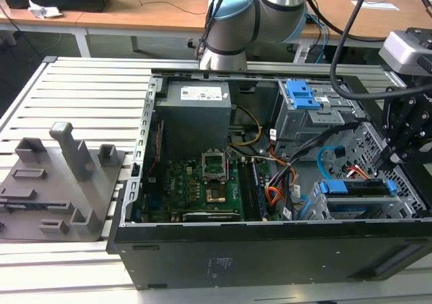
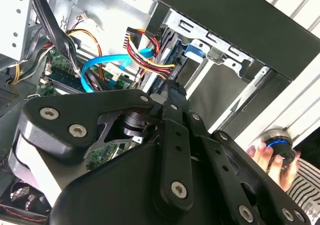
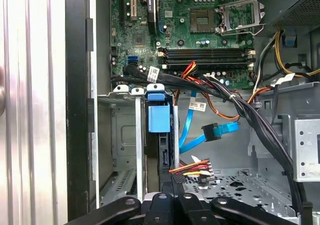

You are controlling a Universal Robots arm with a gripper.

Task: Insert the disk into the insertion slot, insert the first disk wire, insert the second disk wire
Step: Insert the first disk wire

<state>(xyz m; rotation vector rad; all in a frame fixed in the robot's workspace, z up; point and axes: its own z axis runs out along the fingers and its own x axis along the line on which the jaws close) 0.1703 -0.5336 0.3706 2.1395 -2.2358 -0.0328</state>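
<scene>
The black robot hand (image 1: 393, 154) hangs over the open black computer case (image 1: 270, 250) at the exterior view's right, and it's clenched. Below it, the flat silver-grey hard drive in its bright blue plastic carrier (image 1: 358, 188) sits inside the light-grey perforated sheet-metal bay (image 1: 370, 148). The thin flat light-blue cable (image 3: 190, 127) loops just beside it, its small dark plug (image 3: 210, 133) apart from the drive. The orange, yellow and black wire bundle (image 3: 195, 167) reaches the drive's end.
</scene>
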